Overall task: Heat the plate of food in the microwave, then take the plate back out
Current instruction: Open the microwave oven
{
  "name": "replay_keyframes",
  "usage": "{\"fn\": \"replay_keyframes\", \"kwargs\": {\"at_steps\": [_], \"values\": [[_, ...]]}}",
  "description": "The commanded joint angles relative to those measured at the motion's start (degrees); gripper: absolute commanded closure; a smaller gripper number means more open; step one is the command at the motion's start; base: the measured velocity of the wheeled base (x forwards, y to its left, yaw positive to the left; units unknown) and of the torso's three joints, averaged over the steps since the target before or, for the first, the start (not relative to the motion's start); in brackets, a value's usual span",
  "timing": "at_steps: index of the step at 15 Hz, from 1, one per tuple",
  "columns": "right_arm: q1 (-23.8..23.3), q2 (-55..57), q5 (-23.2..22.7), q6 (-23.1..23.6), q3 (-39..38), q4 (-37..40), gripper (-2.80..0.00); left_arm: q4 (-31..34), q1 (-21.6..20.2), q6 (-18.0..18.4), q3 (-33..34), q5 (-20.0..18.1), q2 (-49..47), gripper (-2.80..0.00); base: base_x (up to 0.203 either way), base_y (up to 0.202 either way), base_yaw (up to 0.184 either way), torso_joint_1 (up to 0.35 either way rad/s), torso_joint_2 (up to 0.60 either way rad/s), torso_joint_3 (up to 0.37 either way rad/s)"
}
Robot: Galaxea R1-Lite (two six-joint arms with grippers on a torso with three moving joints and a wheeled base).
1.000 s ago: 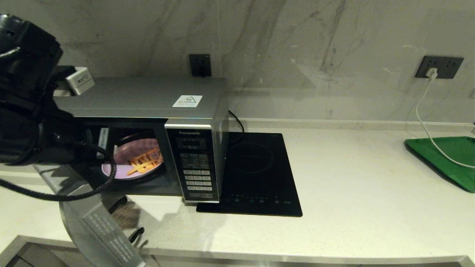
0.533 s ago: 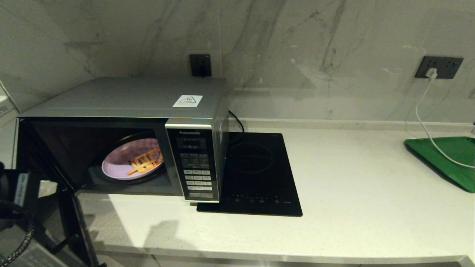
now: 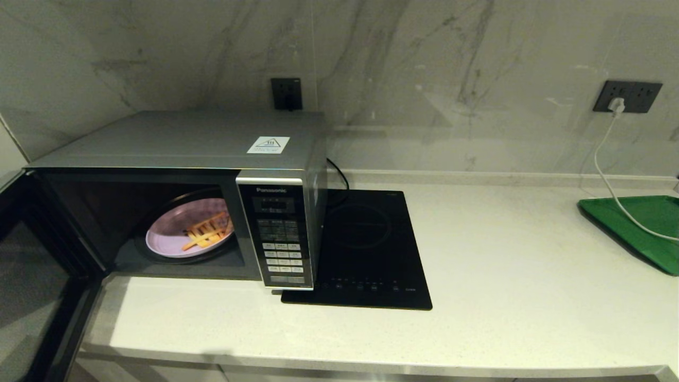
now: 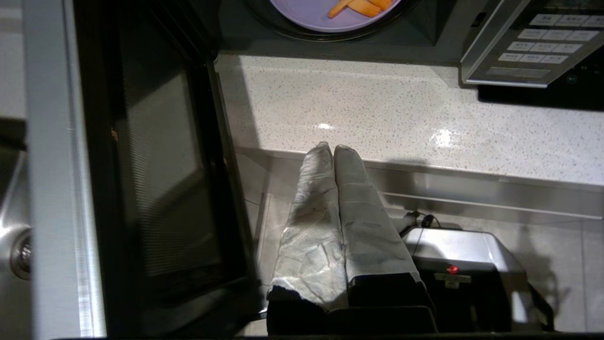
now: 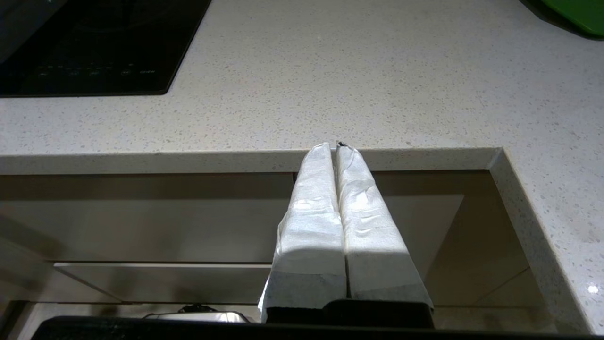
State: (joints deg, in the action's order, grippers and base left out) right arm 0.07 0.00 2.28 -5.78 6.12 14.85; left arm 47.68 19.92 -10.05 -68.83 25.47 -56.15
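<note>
The silver-grey microwave (image 3: 212, 140) stands on the counter's left with its door (image 3: 32, 276) swung wide open to the left. Inside, on the turntable, sits the lilac plate of food (image 3: 183, 233) with orange sticks; its edge also shows in the left wrist view as the plate of food (image 4: 325, 12). My left gripper (image 4: 333, 150) is shut and empty, low in front of the counter edge beside the open door (image 4: 160, 179). Over by the counter's front edge, my right gripper (image 5: 332, 147) is shut and empty too. Neither gripper shows in the head view.
A flat black induction hob (image 3: 366, 249) lies right of the microwave. A green tray (image 3: 642, 228) sits at the far right with a white cable (image 3: 604, 170) running over it from a wall socket. Bare counter (image 3: 530, 276) spreads between them.
The left arm, which filled the head view's left a second ago, has dropped out of it. The microwave door has swung from part open to wide open.
</note>
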Motion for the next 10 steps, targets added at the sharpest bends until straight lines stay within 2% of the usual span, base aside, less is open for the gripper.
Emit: {"fn": "replay_keyframes", "kwargs": {"at_steps": [1,2,4,6,7,9,10], "values": [[0.01,0.09,0.01,-0.02,0.03,0.09,0.0,0.17,-1.2,-3.49,0.5,-0.09,-2.69,0.0,0.0,0.0,0.0,0.0,0.0,0.0],[0.01,0.09,0.01,-0.02,-0.06,0.09,0.0,0.17,-1.4,-6.77,1.28,-0.92,-4.6,0.0,0.0,0.0,0.0,0.0,0.0,0.0],[0.01,0.09,0.01,-0.02,-0.04,0.09,0.0,0.13,-2.22,-11.31,2.37,-7.74,-7.33,0.0,0.0,0.0,0.0,0.0,0.0,0.0],[0.01,0.09,0.01,-0.02,0.03,0.09,0.0,-0.5,-2.56,-13.14,6.58,-11.29,-8.98,0.0,0.0,0.0,0.0,0.0,0.0,0.0],[0.01,0.09,0.01,-0.02,-0.04,0.09,0.0,-3.4,-2.44,-13.37,9.79,-11.66,-10.04,0.0,0.0,0.0,0.0,0.0,0.0,0.0],[0.01,0.09,0.01,-0.02,-0.04,0.09,0.0,-15.84,-2.96,-13.63,16.21,-12.05,-12.75,0.0,0.0,0.0,0.0,0.0,0.0,0.0],[0.01,0.09,0.01,-0.02,-0.04,0.09,0.0,-19.85,-4.0,-13.76,18.26,-12.69,-15.24,0.0,0.0,0.0,0.0,0.0,0.0,0.0]]}}
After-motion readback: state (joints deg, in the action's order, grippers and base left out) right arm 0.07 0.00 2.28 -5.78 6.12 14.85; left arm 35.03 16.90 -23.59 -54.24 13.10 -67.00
